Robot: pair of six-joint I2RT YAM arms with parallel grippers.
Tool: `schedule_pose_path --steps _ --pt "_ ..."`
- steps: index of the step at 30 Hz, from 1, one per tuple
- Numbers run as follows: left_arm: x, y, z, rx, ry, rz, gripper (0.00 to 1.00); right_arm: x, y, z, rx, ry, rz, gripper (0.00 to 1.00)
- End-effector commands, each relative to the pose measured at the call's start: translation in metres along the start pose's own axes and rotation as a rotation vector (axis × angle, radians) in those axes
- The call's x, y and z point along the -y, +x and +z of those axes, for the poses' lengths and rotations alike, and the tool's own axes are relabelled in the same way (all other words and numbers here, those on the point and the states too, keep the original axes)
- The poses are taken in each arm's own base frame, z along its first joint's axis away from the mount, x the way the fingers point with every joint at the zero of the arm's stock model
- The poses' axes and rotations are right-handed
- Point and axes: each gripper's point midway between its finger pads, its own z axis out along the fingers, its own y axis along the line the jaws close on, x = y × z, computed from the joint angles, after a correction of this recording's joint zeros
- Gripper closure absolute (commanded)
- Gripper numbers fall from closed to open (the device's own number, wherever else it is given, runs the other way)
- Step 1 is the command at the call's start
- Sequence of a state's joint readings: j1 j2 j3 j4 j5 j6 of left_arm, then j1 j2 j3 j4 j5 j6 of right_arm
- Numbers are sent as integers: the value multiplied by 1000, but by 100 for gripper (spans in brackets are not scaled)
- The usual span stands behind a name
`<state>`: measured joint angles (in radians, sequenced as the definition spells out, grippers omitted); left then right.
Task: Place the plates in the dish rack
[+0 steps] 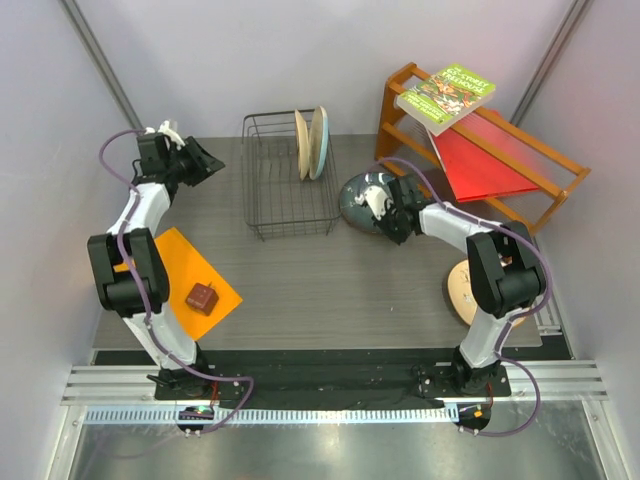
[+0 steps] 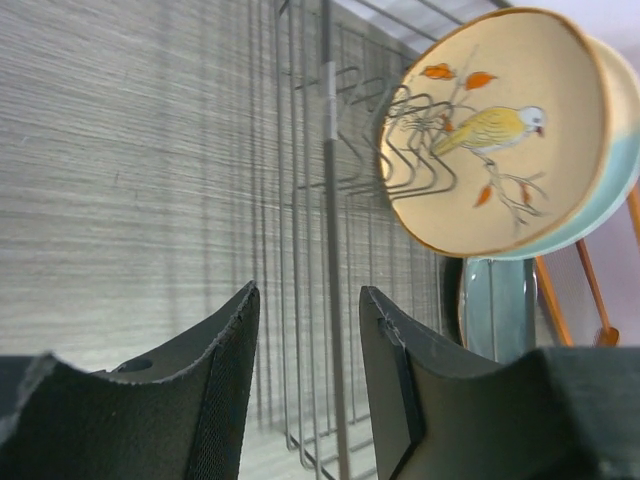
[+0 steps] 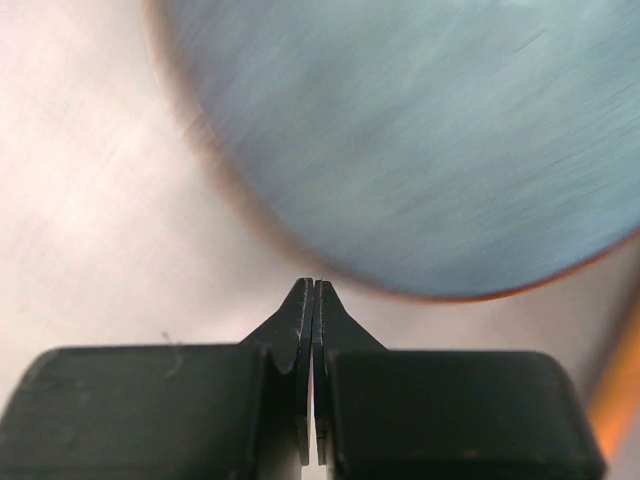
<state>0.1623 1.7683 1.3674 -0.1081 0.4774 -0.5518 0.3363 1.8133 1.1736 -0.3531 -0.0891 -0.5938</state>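
Note:
The black wire dish rack stands at the back centre. A tan-orange bird plate and the cream and light-blue plate stand upright in its right end. The dark blue-grey plate lies on the table right of the rack. My right gripper is shut and empty at its edge; in the right wrist view its tips sit just below the blurred plate. Another tan plate lies by the right arm. My left gripper is open, left of the rack, facing the bird plate.
An orange wooden shelf at the back right holds a book and a red board. An orange sheet with a small brown block lies at the front left. Walls close in on both sides.

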Motion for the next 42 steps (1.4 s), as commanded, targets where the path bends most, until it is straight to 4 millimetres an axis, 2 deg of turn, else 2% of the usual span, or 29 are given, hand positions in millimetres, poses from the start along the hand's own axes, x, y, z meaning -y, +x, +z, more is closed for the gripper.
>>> schedule_pose_path --steps 1,4,7,8,9,10,12,13,14,15,16,17,18,19,20,21,22,23,24,26,31,33,36,37,42 --pt "6 -18 17 17 63 9 54 -52 45 -18 -153 -125 -36 98" --pt "3 -17 25 11 73 6 54 -57 39 -20 -131 -115 -26 98" --pt "1 -12 28 -6 78 -6 54 -49 26 -21 -108 -79 14 96" --pt "2 -10 27 -14 86 -9 54 -42 20 -25 -99 -48 22 88" --pt "4 -7 26 -28 100 -12 54 -39 18 -28 -92 -35 26 86" --pt "5 -4 26 -42 105 -21 54 -35 10 -39 -59 -15 12 84" --pt "7 3 24 -72 119 -32 54 -38 13 -52 -32 -13 -26 71" --pt "7 5 24 -80 122 -35 54 -33 4 -72 33 17 -96 66" --pt "6 7 24 -87 120 -40 53 -41 18 -77 39 11 -140 57" --pt "5 9 23 -93 118 -42 51 -44 19 -84 80 17 -193 52" --pt "5 9 22 -92 115 -39 50 -36 10 -89 152 71 -330 45" --pt "4 11 22 -94 111 -36 49 -43 26 -98 191 113 -387 36" --pt "3 11 21 -93 108 -28 47 -30 7 -105 301 227 -451 31" --pt "2 11 20 -88 101 -25 46 -42 32 -94 294 237 -562 27" --pt "3 11 20 -89 102 -23 46 -38 24 -102 358 315 -644 27" --pt "3 12 19 -90 101 -24 46 -32 5 -112 458 414 -711 27" --pt "4 12 19 -90 105 -21 46 -42 20 -101 456 414 -758 29" --pt "4 12 19 -90 108 -20 46 -44 21 -95 453 429 -839 30" --pt "4 12 17 -93 109 -22 46 -40 11 -99 497 481 -863 32" --pt "6 12 16 -91 111 -22 46 -42 12 -90 485 483 -918 37" --pt "4 14 14 -95 104 -11 46 -30 -1 -69 493 560 -963 38" --pt "3 16 14 -98 100 -15 46 -28 -1 -56 479 553 -962 39" --pt "3 19 13 -103 100 -17 46 -21 -11 -46 481 562 -946 40" --pt "1 21 13 -106 94 -18 46 -19 -13 -37 473 549 -945 41" --pt "-1 28 10 -117 89 -9 46 -17 -26 -24 512 571 -969 41"
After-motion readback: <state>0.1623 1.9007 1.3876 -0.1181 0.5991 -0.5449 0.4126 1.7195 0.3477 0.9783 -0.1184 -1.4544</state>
